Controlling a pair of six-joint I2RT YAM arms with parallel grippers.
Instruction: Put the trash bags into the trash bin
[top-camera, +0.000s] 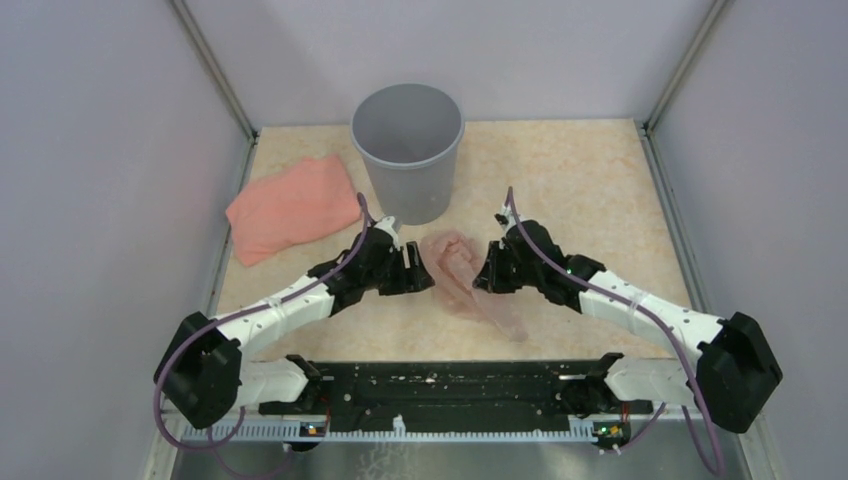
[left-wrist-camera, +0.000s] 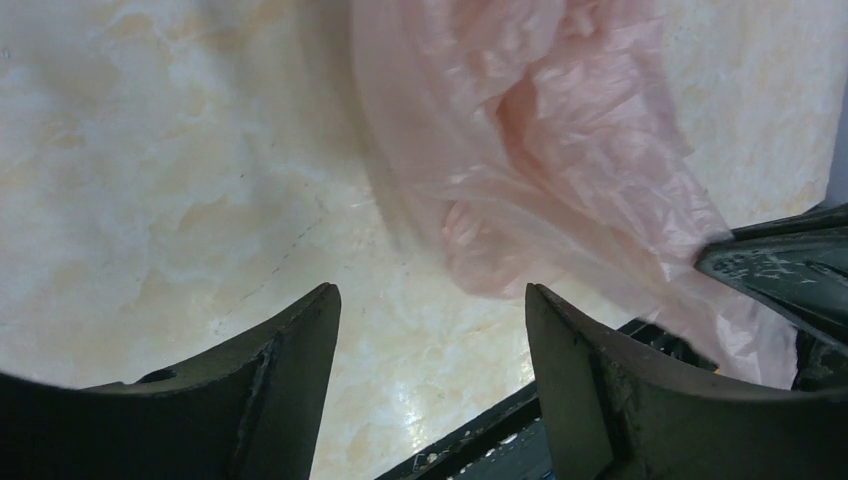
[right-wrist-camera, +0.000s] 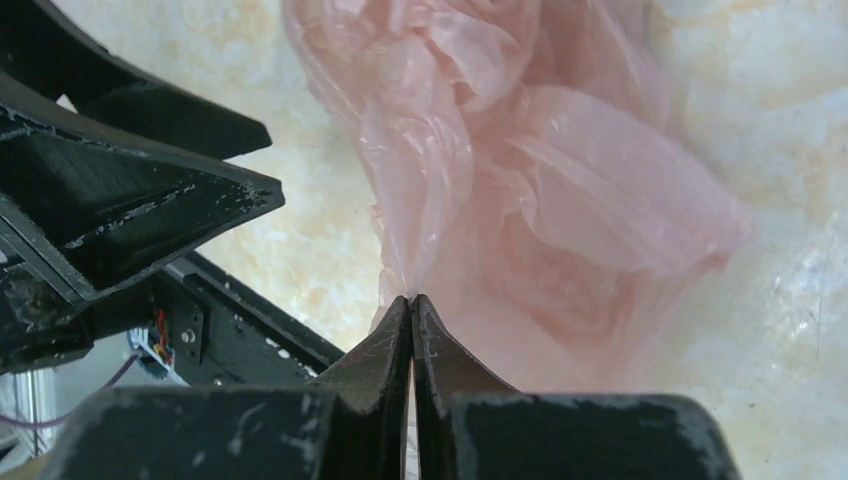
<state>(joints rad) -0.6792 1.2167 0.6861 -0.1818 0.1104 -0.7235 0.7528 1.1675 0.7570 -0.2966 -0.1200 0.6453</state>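
Grasp step: right hand (right-wrist-camera: 411, 300) seemingly pinches trash bag (top-camera: 455, 265); left hand (left-wrist-camera: 430, 290) spread. Next: lift to trash bin (top-camera: 410, 185), 12 o'clock.

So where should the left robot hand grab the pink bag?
Probably the raised crumpled fold on the left edge of the trash bag, coming in from the left, low over the table. The film bunches up there, and the right gripper pinches the opposite side.

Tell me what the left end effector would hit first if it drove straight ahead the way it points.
Most likely the trash bag, lying crumpled just ahead of the open left end effector; the right end effector sits beyond it.
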